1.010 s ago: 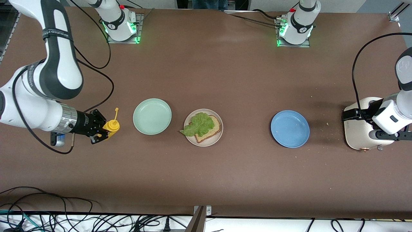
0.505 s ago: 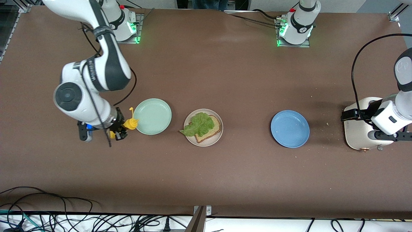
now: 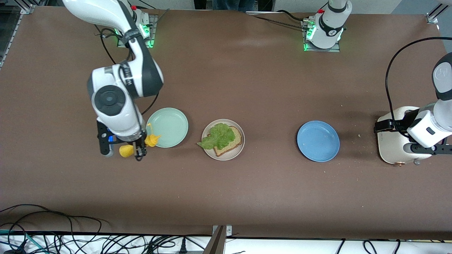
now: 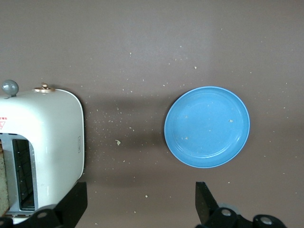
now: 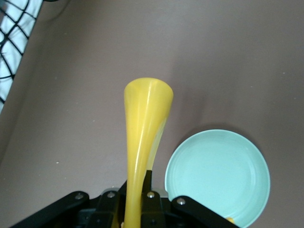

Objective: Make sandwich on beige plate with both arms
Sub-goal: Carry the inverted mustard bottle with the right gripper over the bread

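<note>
Two arms over brown counter (image 3: pixel 247 194); toaster (image 3: pixel 390 141) at left arm's end, left gripper (image 4: pixel 142 209) above it, jaws wide, empty; beige plate (image 3: pixel 238 151) mid-counter carries bread slice (image 3: pixel 236 139) under lettuce (image 3: pixel 218 137); right gripper (image 3: pixel 136 148) beside mint plate (image 3: pixel 169 123), jaws clamping yellow squeeze bottle (image 5: pixel 142 137).

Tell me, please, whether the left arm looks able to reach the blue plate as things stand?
Probably yes. The left gripper hangs open and empty over the toaster, the blue plate lies bare beside that toaster, and only table crumbs lie between them.
</note>
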